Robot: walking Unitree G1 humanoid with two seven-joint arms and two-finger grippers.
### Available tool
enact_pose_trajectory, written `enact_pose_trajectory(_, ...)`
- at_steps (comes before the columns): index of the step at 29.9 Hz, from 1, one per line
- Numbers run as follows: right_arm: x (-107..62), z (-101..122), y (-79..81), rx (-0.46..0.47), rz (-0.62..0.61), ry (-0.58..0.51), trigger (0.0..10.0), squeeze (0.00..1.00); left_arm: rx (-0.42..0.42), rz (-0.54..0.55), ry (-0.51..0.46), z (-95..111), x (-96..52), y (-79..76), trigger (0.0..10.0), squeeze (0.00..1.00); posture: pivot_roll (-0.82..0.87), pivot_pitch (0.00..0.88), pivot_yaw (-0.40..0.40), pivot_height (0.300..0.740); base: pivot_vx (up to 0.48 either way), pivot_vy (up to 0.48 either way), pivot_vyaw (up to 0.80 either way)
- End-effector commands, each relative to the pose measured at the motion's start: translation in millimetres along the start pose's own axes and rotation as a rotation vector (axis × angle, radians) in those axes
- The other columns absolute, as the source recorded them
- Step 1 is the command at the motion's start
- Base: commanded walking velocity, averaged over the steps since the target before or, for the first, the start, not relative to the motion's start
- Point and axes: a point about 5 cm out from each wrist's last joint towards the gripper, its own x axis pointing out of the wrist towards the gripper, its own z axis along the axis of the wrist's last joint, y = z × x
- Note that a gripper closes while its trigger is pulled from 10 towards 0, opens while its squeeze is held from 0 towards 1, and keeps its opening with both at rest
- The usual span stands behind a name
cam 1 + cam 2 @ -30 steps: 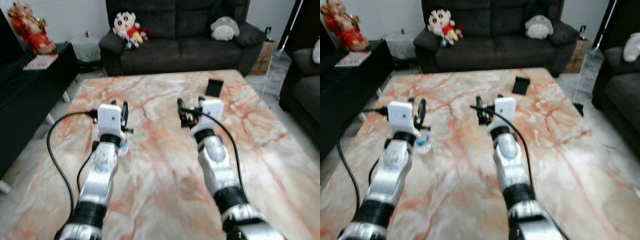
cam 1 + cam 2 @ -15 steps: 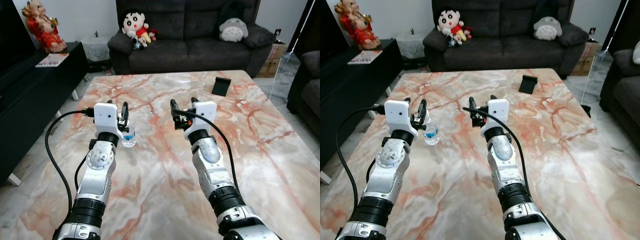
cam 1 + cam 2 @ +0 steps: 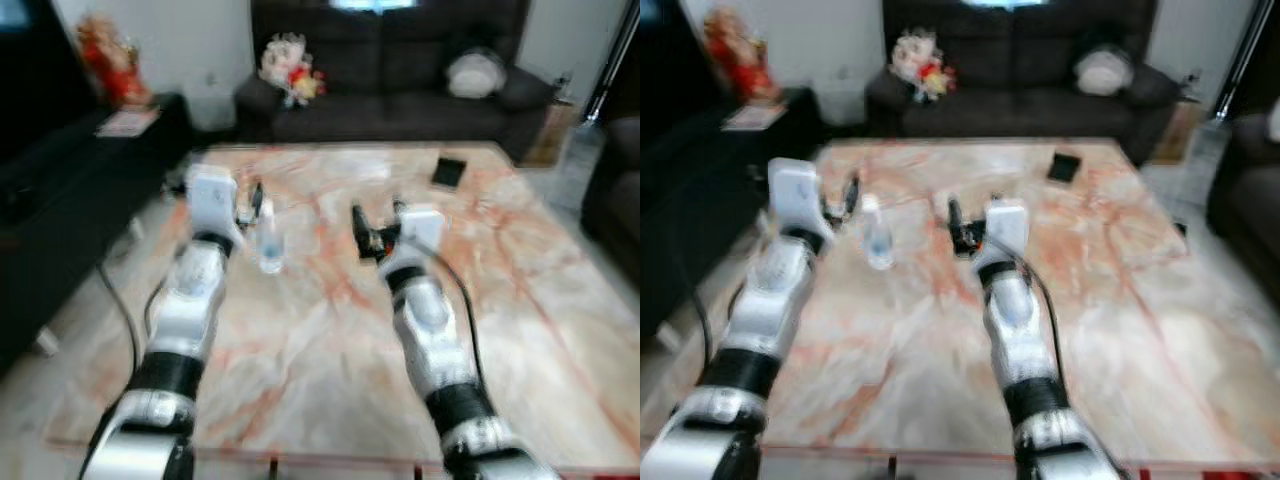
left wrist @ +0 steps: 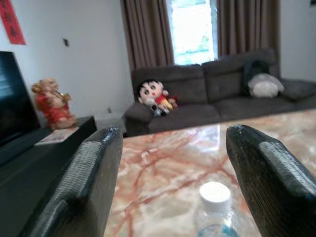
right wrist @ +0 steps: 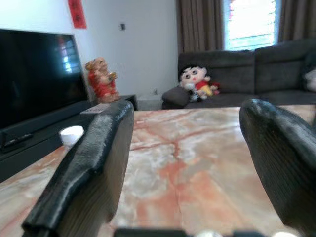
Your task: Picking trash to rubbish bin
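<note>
Left wrist view: bottle (image 4: 213,216) (base cut off) between spread left gripper (image 4: 173,182) fingers.

A marble table (image 3: 330,330) with pink and orange veins stood before a dark sofa (image 4: 217,106). On the sofa sat a cartoon boy plush doll (image 4: 155,96) near one end and a grey round plush (image 4: 265,85) toward the other. A small black object (image 3: 448,172) lay on the table's far side. A red and gold figurine (image 5: 101,79) stood on a low black cabinet (image 4: 29,168) beside a dark television screen (image 5: 34,74). Brown curtains (image 4: 145,34) framed a bright window (image 4: 192,29).
</note>
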Motion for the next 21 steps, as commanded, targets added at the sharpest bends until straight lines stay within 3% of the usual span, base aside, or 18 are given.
enact_pose_trajectory(1, 1.4, 5.2, 1.6, -0.006, 0.003, -0.013, 10.0, 0.00, 0.034, -0.006, 0.006, 2.3, 5.4, -1.9, 10.0, 0.00, 0.08, 0.027, 0.046, 0.740, 0.000, 0.000, 0.00)
enact_pose_trajectory(10, -0.6, 5.6, 2.3, -0.002, 0.000, -0.005, 10.0, 0.00, 0.011, -0.003, -0.007, 5.6, 9.7, -0.8, 10.0, 0.00, 0.08, 0.041, 0.047, 0.740, 0.000, 0.000, 0.00)
enact_pose_trajectory(15, -0.5, 6.6, 2.5, 0.001, -0.002, -0.004, 10.0, 0.00, -0.016, -0.011, 0.004, -3.0, -0.2, -4.6, 10.0, 0.00, 0.08, 0.043, 0.047, 0.740, 0.000, 0.000, 0.00)
enact_pose_trajectory(21, -0.5, 6.9, 2.2, 0.000, 0.000, -0.002, 10.0, 0.00, -0.023, 0.003, -0.004, -2.1, -0.6, -1.0, 10.0, 0.00, 0.08, 0.036, 0.046, 0.740, 0.000, 0.000, 0.00)
